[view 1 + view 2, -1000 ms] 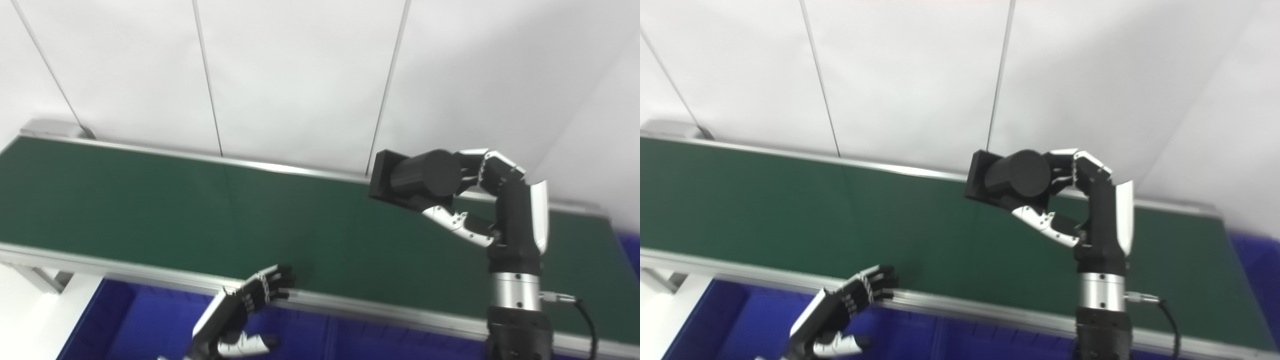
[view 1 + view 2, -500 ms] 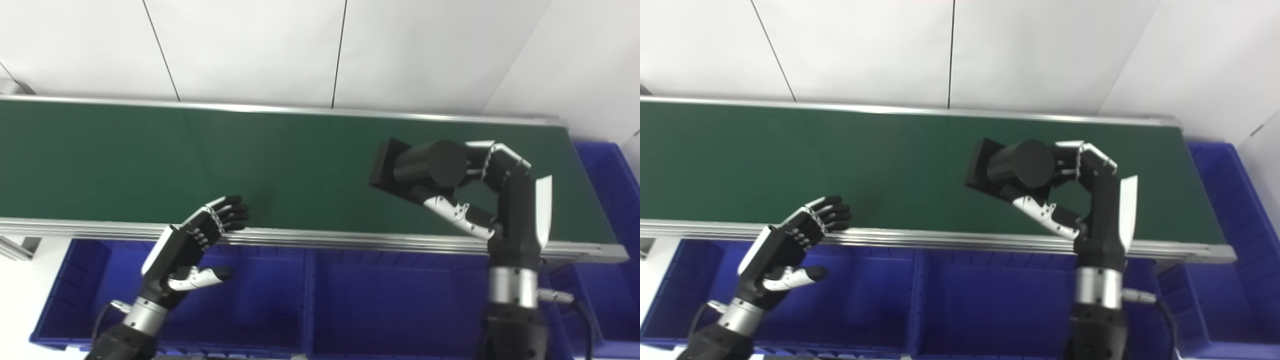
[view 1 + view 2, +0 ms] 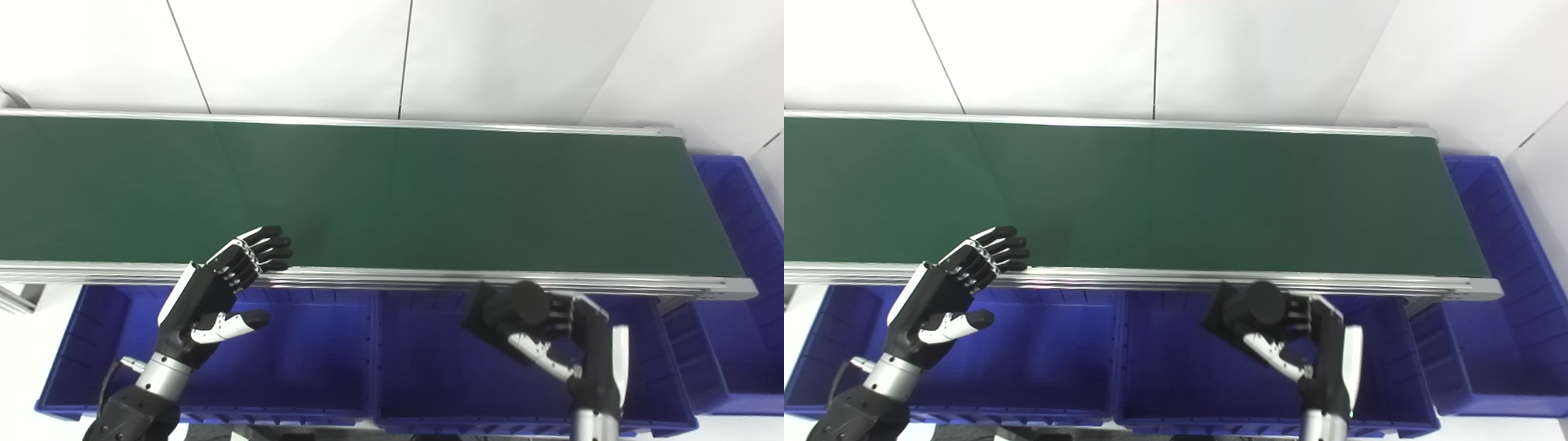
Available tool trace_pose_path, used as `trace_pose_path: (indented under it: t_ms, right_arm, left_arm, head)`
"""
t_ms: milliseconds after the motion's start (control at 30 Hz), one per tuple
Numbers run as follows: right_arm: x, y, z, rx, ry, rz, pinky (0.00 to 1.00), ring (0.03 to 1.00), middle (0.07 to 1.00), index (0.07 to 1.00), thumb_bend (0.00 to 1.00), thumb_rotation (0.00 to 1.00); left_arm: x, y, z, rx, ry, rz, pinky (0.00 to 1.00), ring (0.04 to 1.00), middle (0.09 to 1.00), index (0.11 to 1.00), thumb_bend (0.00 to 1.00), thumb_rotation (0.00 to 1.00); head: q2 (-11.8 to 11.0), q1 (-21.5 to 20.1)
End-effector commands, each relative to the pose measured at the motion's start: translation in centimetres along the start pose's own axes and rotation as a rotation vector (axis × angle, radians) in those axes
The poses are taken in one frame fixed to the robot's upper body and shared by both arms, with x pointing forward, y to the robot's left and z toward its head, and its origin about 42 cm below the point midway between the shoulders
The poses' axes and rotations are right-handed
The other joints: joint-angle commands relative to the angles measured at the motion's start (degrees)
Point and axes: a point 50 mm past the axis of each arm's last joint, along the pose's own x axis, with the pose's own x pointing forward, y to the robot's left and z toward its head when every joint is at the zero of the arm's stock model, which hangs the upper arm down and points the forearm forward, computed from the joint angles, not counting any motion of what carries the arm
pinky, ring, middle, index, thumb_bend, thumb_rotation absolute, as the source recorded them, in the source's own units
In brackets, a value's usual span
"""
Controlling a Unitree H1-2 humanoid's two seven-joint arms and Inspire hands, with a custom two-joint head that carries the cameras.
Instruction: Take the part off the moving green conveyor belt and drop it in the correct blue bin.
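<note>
**Part's off the belt, hanging over the middle bin**

Biggest thing in your view is the green conveyor belt point(image 3: 392, 190), running left to right w/ nothing on it. Below its front rail sit the blue bins: left bin point(image 3: 306, 367), middle bin point(image 3: 429, 373), another at the far right point(image 3: 744, 257). Your right hand point(image 3: 569, 343) has its fingers wrapped round the black part point(image 3: 505, 309), a cylinder on a flat plate, held above the middle bin. Left hand point(image 3: 214, 294) is spread wide, holding nothing, fingertips by the rail.
</note>
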Motion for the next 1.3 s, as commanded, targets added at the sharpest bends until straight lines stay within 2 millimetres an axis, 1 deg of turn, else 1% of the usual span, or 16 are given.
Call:
trace_pose_path:
  t_ms: [0, 200, 333, 567, 700, 733, 767, 800, 833, 867, 967, 1000, 1100, 1167, 1200, 1267]
  right_arm:
    - [0.3, 0.1, 0.2, 0.034, -0.074, -0.037, 0.35, 0.459, 0.528, 0.492, 0.5, 0.0]
    - [0.8, 0.7, -3.1, 0.004, 0.007, -0.036, 0.33, 0.45, 0.525, 0.497, 0.5, 0.0]
    - [1.0, 1.0, -4.1, -0.015, 0.039, -0.038, 0.34, 0.452, 0.512, 0.496, 0.5, 0.0]
    - [0.9, 1.2, -4.4, -0.019, 0.032, -0.029, 0.34, 0.453, 0.504, 0.493, 0.5, 0.0]
    - [0.8, 0.9, -4.1, -0.002, 0.026, 0.018, 0.33, 0.451, 0.52, 0.541, 0.5, 0.0]
    - [0.8, 0.8, -4.1, 0.007, 0.027, 0.036, 0.47, 0.591, 0.671, 0.682, 0.65, 0.0]
    - [0.7, 0.7, -4.0, 0.01, 0.031, 0.058, 0.55, 0.663, 0.749, 0.755, 0.74, 0.0]
    - [0.7, 0.6, -3.9, 0.012, 0.035, 0.073, 0.68, 0.795, 0.862, 0.868, 0.8, 0.05]
    - [0.7, 0.5, -3.7, 0.01, 0.036, 0.089, 0.73, 0.839, 0.901, 0.907, 0.83, 0.06]
    - [0.7, 0.4, -3.6, 0.008, 0.037, 0.1, 0.83, 0.916, 0.96, 0.962, 0.86, 0.12]
    - [0.8, 0.0, -3.2, -0.019, 0.034, 0.139, 0.93, 0.985, 0.995, 0.995, 0.9, 0.23]
    - [0.9, -0.1, -3.1, -0.025, 0.033, 0.148, 0.96, 0.994, 0.998, 0.998, 0.94, 0.32]
    - [0.9, -0.5, -2.6, -0.017, 0.034, 0.161, 1.0, 1.0, 1.0, 1.0, 0.98, 0.48]
    - [0.7, -0.6, -2.0, -0.005, 0.028, 0.149, 1.0, 1.0, 1.0, 1.0, 0.97, 0.53]
    - [0.5, -0.6, -1.4, 0.014, 0.013, 0.13, 0.98, 1.0, 1.0, 1.0, 0.91, 0.64]
    - [0.1, -0.5, 0.5, 0.061, -0.043, 0.09, 0.95, 0.969, 0.978, 1.0, 0.78, 0.76]
  left_arm:
    - [0.4, 0.0, 1.2, 0.015, -0.052, -0.006, 0.74, 0.777, 0.801, 0.812, 0.88, 0.41]
    - [0.4, -0.4, 1.4, 0.014, -0.052, -0.002, 0.74, 0.78, 0.8, 0.813, 0.88, 0.41]
    - [0.4, -0.5, 1.6, 0.019, -0.055, -0.002, 0.74, 0.777, 0.799, 0.815, 0.88, 0.42]
    - [0.4, -0.5, 1.7, 0.014, -0.053, -0.003, 0.73, 0.777, 0.795, 0.816, 0.87, 0.41]
    - [0.4, -0.6, 1.6, 0.007, -0.052, -0.002, 0.74, 0.777, 0.795, 0.816, 0.87, 0.4]
    - [0.4, -0.6, 1.6, 0.008, -0.052, -0.002, 0.74, 0.777, 0.795, 0.816, 0.88, 0.41]
    - [0.4, -0.6, 1.6, 0.009, -0.053, -0.002, 0.74, 0.777, 0.796, 0.816, 0.88, 0.41]
    - [0.4, -0.6, 1.5, 0.009, -0.054, -0.002, 0.74, 0.777, 0.795, 0.815, 0.88, 0.41]
    - [0.4, -0.6, 1.5, 0.009, -0.053, -0.002, 0.74, 0.777, 0.795, 0.815, 0.88, 0.41]
    - [0.4, -0.7, 1.5, 0.009, -0.053, -0.002, 0.74, 0.777, 0.795, 0.815, 0.88, 0.41]
    - [0.5, -0.8, 1.5, 0.003, -0.053, -0.003, 0.74, 0.78, 0.797, 0.816, 0.86, 0.4]
    - [0.5, -0.9, 1.5, 0.001, -0.053, -0.002, 0.74, 0.779, 0.797, 0.816, 0.86, 0.39]
    - [0.5, -1.0, 1.5, 0.004, -0.054, -0.002, 0.74, 0.782, 0.8, 0.82, 0.86, 0.39]
    - [0.4, -1.1, 1.4, 0.002, -0.053, -0.002, 0.74, 0.783, 0.801, 0.821, 0.85, 0.39]
    - [0.4, -1.1, 1.3, 0.0, -0.052, -0.001, 0.74, 0.783, 0.801, 0.82, 0.85, 0.39]
    - [0.4, -1.2, 1.2, 0.003, -0.052, 0.0, 0.74, 0.781, 0.8, 0.819, 0.85, 0.39]
  head:
    - [-0.1, 0.2]
    - [0.1, 0.9]
    - [0.3, 1.2]
    - [0.2, 1.2]
    - [0.1, 1.4]
    - [0.0, 1.4]
    - [0.0, 1.5]
    - [-0.1, 1.6]
    - [-0.1, 1.7]
    - [-0.1, 1.7]
    - [-0.3, 2.0]
    - [-0.3, 2.0]
    - [-0.5, 2.3]
    - [-0.7, 2.8]
    - [-0.8, 3.1]
    - [-1.1, 4.0]
